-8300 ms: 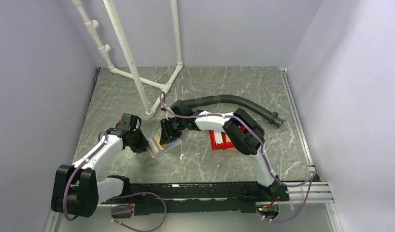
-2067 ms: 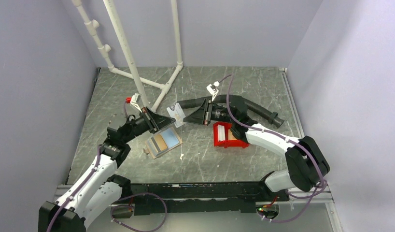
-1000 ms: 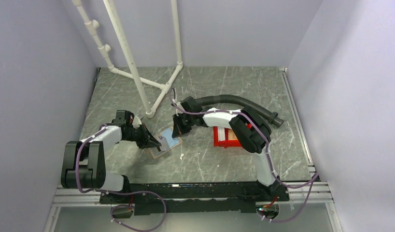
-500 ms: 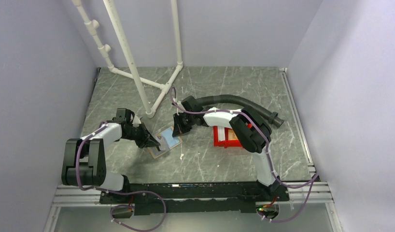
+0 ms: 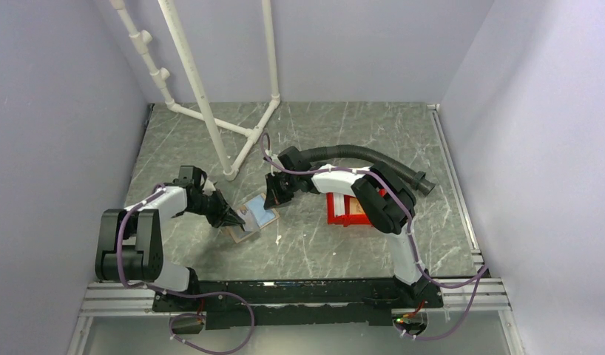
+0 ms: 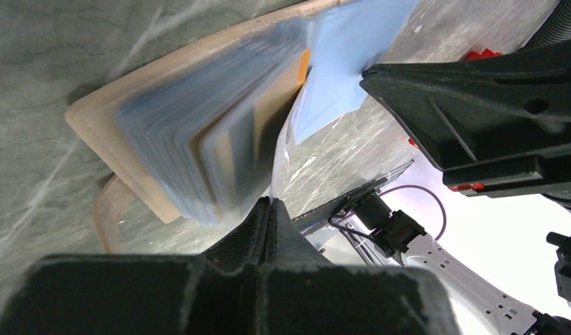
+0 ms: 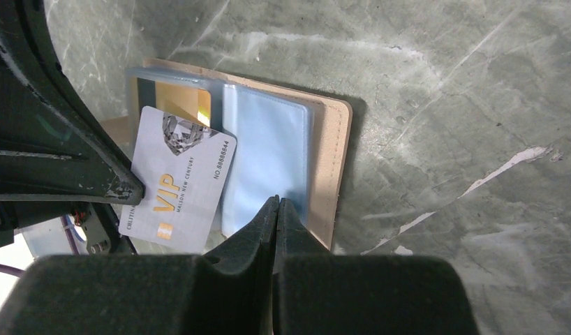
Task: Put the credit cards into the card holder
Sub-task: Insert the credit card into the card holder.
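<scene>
A grey-green marbled surface is seen, boxed in by lilac walls. At its middle the card holder is laid open, blue sleeves up, an orange card tucked into one pocket. Across that page a grey VIP card is rested askew, one short end hung out past the holder's edge. It is judged not seated yet.

The right gripper is clenched tip to tip with nothing seen between, poised just beside the card over the neighbouring sleeve. The left gripper is pressed shut too, at the card's far long edge. A thin pale sheet is seen rising from its tips, but whether it is pinched cannot be told.

So the card is flanked by both grippers, the left one nearer. Its long axis is run roughly along the right gripper's fingers, slightly skewed, so a sideways push into the pocket is called for. The red bin is seen well behind the right gripper.
</scene>
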